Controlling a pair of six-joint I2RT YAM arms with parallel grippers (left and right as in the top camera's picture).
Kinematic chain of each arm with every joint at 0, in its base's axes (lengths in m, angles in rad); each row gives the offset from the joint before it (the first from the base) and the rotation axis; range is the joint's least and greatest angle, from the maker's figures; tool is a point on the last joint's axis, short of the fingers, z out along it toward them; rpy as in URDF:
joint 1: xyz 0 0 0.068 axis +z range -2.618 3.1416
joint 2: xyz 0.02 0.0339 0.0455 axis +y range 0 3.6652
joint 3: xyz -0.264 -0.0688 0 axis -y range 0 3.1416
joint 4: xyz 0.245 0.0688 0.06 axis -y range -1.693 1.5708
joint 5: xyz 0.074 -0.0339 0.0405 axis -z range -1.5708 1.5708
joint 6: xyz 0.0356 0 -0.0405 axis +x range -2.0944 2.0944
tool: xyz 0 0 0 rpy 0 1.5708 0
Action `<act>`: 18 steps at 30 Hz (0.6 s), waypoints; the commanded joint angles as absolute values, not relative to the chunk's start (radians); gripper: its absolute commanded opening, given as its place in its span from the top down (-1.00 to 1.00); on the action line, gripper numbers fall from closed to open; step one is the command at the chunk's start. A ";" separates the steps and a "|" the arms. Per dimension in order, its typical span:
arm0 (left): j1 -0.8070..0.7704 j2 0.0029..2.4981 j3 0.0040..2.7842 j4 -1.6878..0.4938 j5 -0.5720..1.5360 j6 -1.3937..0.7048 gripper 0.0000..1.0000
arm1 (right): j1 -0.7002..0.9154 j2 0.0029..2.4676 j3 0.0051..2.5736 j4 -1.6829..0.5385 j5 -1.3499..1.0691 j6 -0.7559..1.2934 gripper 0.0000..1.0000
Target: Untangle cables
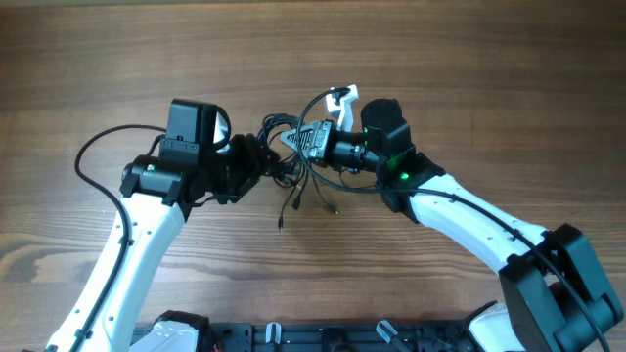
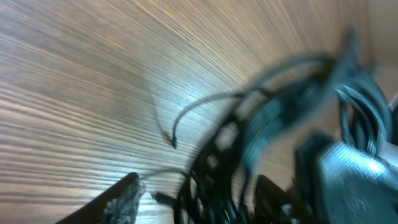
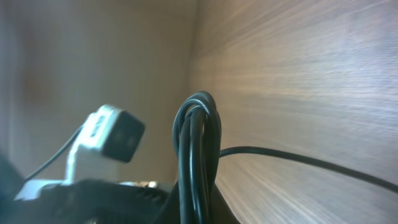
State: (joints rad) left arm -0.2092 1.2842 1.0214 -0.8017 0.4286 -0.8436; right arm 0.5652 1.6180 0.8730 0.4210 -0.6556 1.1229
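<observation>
Finding one: you had the cables (image 1: 303, 178) gathered in a single knot at the centre of the overhead frame, between both arms over the desk (image 1: 469, 78), with at least three loose ends trailing toward lower centre.

Your right pincer (image 1: 301, 142) was clenched on a doubled loop of cord. Its wrist view showed that loop rising from bottom centre, with one strand running off to the right edge. In my judgement this hold served as an anchor, so the other arm could draw strands clear.

Your left pincer (image 1: 262, 161) sat at the left side of the knot. Its wrist view showed the fingers (image 2: 121, 202) apart with cords between them, but blur left me unable to tell whether they gripped or stood free.

A white block (image 1: 344, 96) stood at upper centre, just beside the right pincer. I could not establish whether it belonged to a cord.

No brand, label or writing was legible in any view.
</observation>
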 commanded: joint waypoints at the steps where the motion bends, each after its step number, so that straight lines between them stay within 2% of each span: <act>1: -0.205 1.280 1.032 -0.795 0.361 -0.910 0.10 | 0.570 1.626 0.883 0.443 -0.768 1.156 0.91; 5: -0.205 1.282 1.032 -0.764 0.361 -0.910 0.44 | 0.570 1.626 0.883 0.445 -0.834 1.156 0.91; 8: -0.205 1.289 1.032 -0.752 0.350 -0.906 0.92 | 0.570 1.626 0.883 0.443 -0.840 1.148 0.91; 9: -0.205 1.290 1.032 -0.751 0.331 -0.896 0.92 | 0.569 1.626 0.883 0.439 -0.840 1.124 0.90; 10: -0.205 1.290 1.032 -0.753 0.299 -0.877 0.92 | 0.565 1.626 0.883 0.439 -0.840 1.074 0.81; 11: -0.205 1.289 1.032 -0.752 0.272 -0.841 0.92 | 0.559 1.626 0.883 0.430 -0.840 1.002 0.66; 12: -0.205 1.287 1.032 -0.752 0.251 -0.796 0.92 | 0.549 1.626 0.883 0.409 -0.840 0.925 0.35; 14: -0.204 1.281 1.032 -0.759 0.241 -0.703 0.92 | 0.519 1.626 0.883 0.321 -0.839 0.784 -0.57; 15: -0.204 1.274 1.032 -0.767 0.241 -0.655 0.92 | 0.501 1.626 0.883 0.265 -0.839 0.725 -0.89; 16: -0.204 1.266 1.032 -0.773 0.241 -0.607 0.92 | 0.485 1.626 0.883 0.214 -0.837 0.686 -0.99; 18: -0.204 1.246 1.032 -0.783 0.241 -0.508 0.92 | 0.429 1.626 0.883 0.082 -0.833 0.606 -0.99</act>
State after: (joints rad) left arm -0.2081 1.2839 1.0218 -0.7727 0.2813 -0.7334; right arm 0.5049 1.6184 0.8776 0.1986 -0.8124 0.8490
